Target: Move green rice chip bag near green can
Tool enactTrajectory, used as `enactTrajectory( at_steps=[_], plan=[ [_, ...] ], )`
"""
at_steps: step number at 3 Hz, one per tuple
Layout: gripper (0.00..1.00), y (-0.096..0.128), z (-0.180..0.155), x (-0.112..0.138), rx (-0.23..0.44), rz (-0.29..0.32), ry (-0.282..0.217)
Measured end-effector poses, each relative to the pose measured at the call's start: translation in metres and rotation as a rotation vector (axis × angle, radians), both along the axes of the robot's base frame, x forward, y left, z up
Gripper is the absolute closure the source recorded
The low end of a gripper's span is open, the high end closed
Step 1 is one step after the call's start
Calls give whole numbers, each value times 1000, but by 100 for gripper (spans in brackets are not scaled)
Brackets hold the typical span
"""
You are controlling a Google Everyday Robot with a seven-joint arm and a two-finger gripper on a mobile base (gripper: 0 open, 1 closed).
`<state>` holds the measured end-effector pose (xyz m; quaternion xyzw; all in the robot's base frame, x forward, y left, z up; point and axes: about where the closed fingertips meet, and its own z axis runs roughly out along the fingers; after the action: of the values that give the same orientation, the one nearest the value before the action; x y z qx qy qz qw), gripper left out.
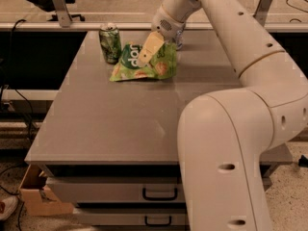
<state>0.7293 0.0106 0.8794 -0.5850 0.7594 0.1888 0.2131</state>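
Crinkled green rice chip bag [159,67], dark logo; gripper [147,54] at its top.

Smooth hand [147,56] on crinkly glossy bag [158,67]

One green can [110,43]; one green rice chip bag [143,70]; one hand [147,56] at bag.
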Motion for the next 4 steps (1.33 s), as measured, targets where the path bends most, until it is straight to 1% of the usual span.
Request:
enactTrajectory(
  at_steps=[1, 2, 3, 4],
  plan=[
    [0, 1, 0, 1, 1, 0, -1],
    [0, -8, 12, 2, -50, 14, -46],
    [0, -22, 32, 4, -111, 15, -107],
    [0, -55, 45, 4, -189, -1, -155]
  ],
)
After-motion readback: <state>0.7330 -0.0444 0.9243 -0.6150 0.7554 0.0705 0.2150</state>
